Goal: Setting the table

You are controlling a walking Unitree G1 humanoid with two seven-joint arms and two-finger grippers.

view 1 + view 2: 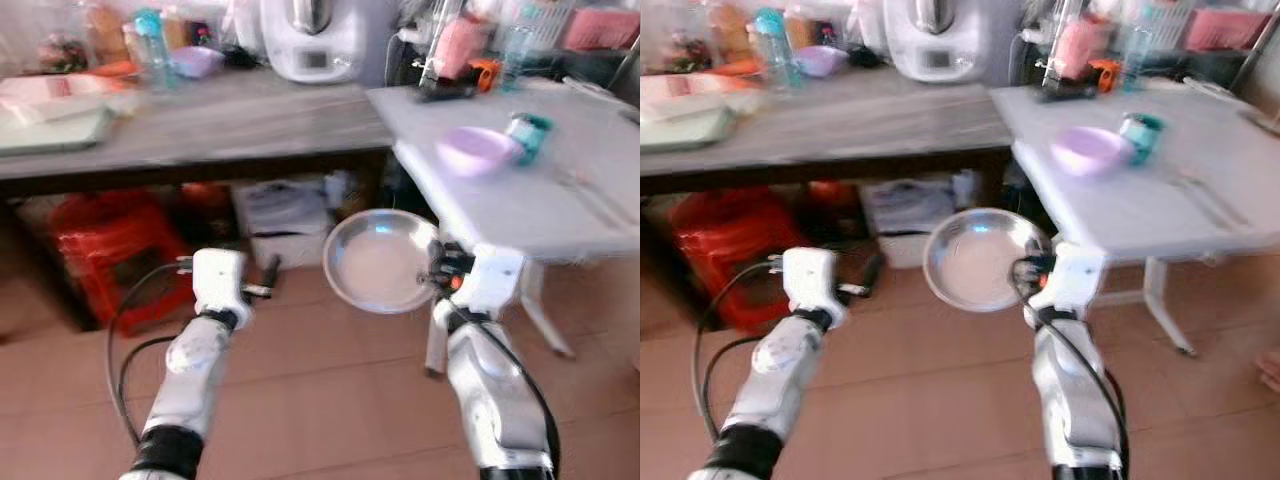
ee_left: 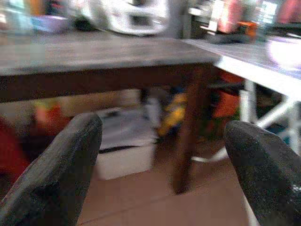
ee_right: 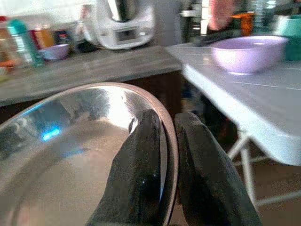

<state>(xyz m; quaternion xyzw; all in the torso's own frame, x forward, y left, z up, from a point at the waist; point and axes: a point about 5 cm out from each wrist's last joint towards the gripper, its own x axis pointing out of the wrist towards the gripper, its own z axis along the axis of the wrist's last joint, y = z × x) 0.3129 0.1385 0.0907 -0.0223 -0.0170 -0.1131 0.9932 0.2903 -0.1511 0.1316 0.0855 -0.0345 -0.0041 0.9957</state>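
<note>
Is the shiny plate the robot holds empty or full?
Empty: the steel plate shows only bare metal inside, pinched at its rim by the right gripper.

Head stereo downward; wrist cameras forward, close.

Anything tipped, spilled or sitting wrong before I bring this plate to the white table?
Nothing stands out. The right gripper pinches the rim of the steel plate, held off the white table. On the table, the purple bowl sits upright beside a teal cup; blur hides its pose. The left gripper is open, empty.
</note>
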